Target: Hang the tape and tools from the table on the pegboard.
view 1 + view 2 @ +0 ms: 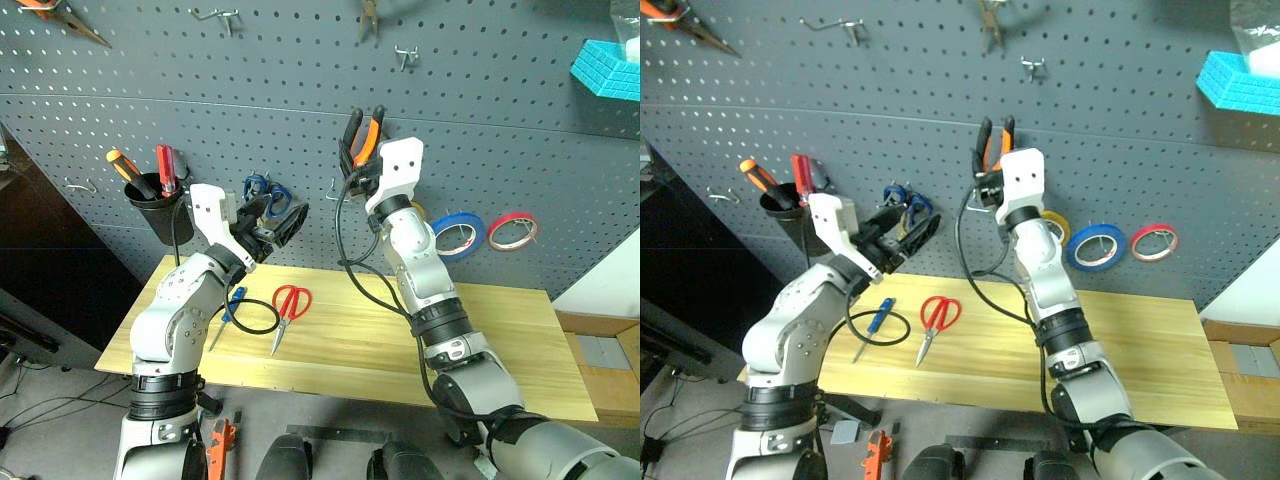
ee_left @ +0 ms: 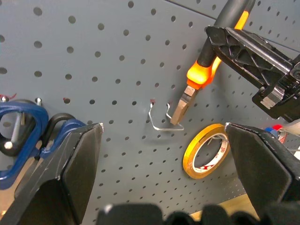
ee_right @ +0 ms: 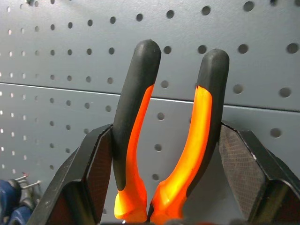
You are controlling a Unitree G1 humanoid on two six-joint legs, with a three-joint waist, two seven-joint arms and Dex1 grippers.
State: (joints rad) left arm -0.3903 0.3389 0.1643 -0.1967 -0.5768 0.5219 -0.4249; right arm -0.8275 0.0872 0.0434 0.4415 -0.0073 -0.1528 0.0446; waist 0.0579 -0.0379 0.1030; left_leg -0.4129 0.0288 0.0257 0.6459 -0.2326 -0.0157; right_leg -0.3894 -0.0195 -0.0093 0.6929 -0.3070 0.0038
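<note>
I see my right gripper (image 3: 166, 140) clamped on the orange-and-black pliers (image 1: 365, 138), handles up against the pegboard (image 1: 480, 120), nose by a wire hook (image 2: 161, 119). My left gripper (image 1: 283, 222) hangs spread wide, empty. At its 6 o'clock, red scissors (image 1: 287, 306) and screwdriver (image 1: 873, 325) lie on the table (image 1: 500, 340); blue tape (image 1: 458, 235) hangs at 3 o'clock.

The right pincer (image 1: 362, 152) hides the orange-and-black pliers' (image 1: 366, 133) head; the yellow tape ring (image 1: 417, 210) sits half-hidden behind that arm.
</note>
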